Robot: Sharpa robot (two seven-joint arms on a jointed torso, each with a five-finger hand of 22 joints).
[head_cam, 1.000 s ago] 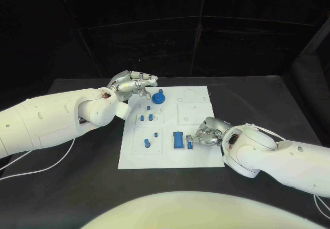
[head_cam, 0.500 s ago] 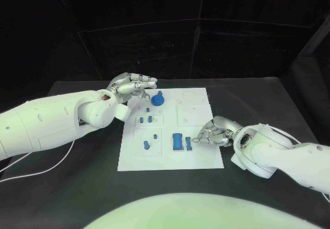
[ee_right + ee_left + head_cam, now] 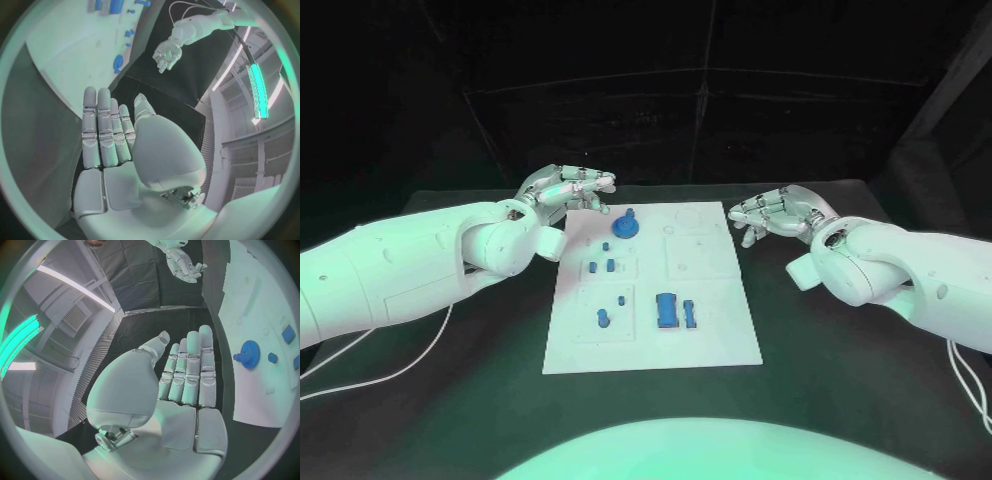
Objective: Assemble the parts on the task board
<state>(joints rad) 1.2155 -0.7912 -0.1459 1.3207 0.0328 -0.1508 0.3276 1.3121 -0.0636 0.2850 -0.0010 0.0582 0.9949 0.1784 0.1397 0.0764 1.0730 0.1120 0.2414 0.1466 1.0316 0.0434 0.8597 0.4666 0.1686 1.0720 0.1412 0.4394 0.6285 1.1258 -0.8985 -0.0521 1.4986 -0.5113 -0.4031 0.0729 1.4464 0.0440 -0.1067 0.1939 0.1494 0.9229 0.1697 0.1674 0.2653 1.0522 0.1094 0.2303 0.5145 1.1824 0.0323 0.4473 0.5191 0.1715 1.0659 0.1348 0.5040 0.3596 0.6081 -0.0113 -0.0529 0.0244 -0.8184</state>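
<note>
The white task board lies mid-table. A blue gear stands at its far end. Small blue pieces sit along its left side, and a larger blue block lies beside a slim blue piece near the front. My left hand hovers off the board's far left corner, fingers straight and holding nothing. My right hand hovers off the far right edge, also flat and empty. The left wrist view shows the gear and the right hand.
Black table surrounds the board on all sides. A white cable trails on the table under my left arm. In the right wrist view the board and my left hand lie ahead.
My right hand has lifted away from the blue block near the board's front and moved to the far right edge, fingers now spread. The left hand has barely moved.
</note>
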